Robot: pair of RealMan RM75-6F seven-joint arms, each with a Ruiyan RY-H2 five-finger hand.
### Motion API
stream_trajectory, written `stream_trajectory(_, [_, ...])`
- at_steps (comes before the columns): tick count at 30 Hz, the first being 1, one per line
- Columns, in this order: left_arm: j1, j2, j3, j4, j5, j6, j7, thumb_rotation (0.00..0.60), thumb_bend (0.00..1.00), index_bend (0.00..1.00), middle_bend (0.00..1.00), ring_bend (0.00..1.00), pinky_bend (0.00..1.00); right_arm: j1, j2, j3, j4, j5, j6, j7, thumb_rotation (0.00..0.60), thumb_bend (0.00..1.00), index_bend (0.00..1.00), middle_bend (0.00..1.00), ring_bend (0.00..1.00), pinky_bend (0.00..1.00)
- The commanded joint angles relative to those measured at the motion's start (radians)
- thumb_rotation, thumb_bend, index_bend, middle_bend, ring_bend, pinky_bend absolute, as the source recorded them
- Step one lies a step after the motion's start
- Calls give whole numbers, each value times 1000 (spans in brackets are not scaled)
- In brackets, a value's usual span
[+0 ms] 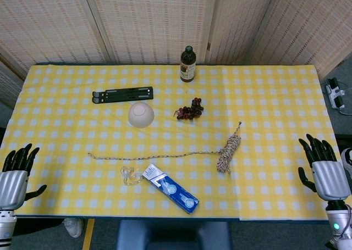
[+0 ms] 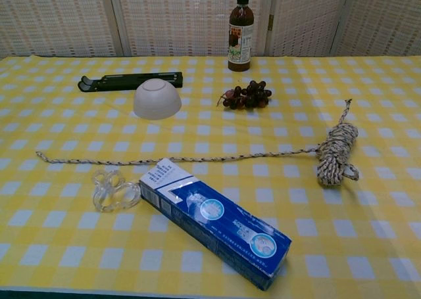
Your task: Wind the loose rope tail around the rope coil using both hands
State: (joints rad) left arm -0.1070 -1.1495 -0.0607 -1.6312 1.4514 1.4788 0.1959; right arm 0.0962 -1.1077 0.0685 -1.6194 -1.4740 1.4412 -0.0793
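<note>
Both hands sat at the near corners of the bench (image 1: 275,85), well apart from the rope. Left hand (image 1: 15,176) at near-left edge, fingers (image 1: 22,155) spread and extended, holding nothing. Right hand (image 1: 325,170) at near-right edge, fingers (image 1: 318,148) likewise apart, nothing in them. Neither hand showed in the chest view.

Rope coil (image 1: 230,149) lay flat on the yellow checked cloth, right of centre, elongated and tilted, with a short end sticking out at its far tip. Loose rope tail (image 1: 154,155) ran from the coil leftward in a nearly straight line across the cloth, unwound, its free end well left of centre.

Just near of the tail: blue toothpaste box (image 2: 214,221) lying diagonally, and a clear plastic piece (image 2: 113,188) just beside its left end. Far of the tail: upturned white bowl (image 1: 141,114), black folding stand (image 1: 122,94), bunch of dark grapes (image 1: 189,110), dark bottle (image 1: 187,64) upright at the far edge.
</note>
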Motion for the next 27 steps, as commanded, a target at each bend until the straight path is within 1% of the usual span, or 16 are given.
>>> stream_trajectory(1, [0, -10, -4, 11, -1, 5, -2, 600, 171, 0, 0, 0, 0, 0, -3, 7, 9, -9, 16, 17, 600, 507, 0, 0, 18, 0])
stream_trajectory(5, [-1, -12, -4, 15, -3, 3, -3, 600, 172, 0, 0, 0, 0, 2, -2, 7, 13, -16, 18, 19, 600, 508, 0, 0, 23, 0])
stream_trajectory(9, [0, -14, -1, 17, 1, 4, -10, 600, 171, 0, 0, 0, 0, 19, 3, 2, 8, -23, -13, 14, 600, 508, 0, 4, 65, 0])
stream_trajectory(12, [1, -14, 0, 17, 1, 3, -14, 600, 171, 0, 0, 0, 0, 33, 4, 3, 8, -24, -34, 10, 600, 508, 0, 36, 91, 0])
stream_trajectory(15, [1, -15, 1, 20, -1, -1, -24, 600, 171, 0, 0, 0, 0, 82, -4, 7, 16, -33, -100, -13, 600, 508, 1, 77, 122, 0])
stream_trajectory(19, [2, -16, 3, 24, -8, -8, -30, 600, 171, 0, 0, 0, 0, 151, -22, 17, 36, -31, -197, -30, 600, 508, 59, 107, 138, 0])
stream_trajectory(21, [3, -15, 5, 25, -10, -10, -32, 600, 172, 0, 0, 0, 0, 187, -38, 24, 54, -27, -242, -39, 600, 508, 61, 118, 143, 5])
stream_trajectory(23, [4, -13, 7, 23, -14, -14, -35, 600, 171, 0, 0, 0, 0, 229, -66, 33, 83, -28, -289, -49, 600, 508, 63, 119, 143, 13])
stream_trajectory(27, [10, -11, 8, 24, -24, -16, -42, 600, 171, 0, 0, 0, 0, 304, -152, 40, 178, -44, -357, -59, 600, 508, 63, 118, 116, 15])
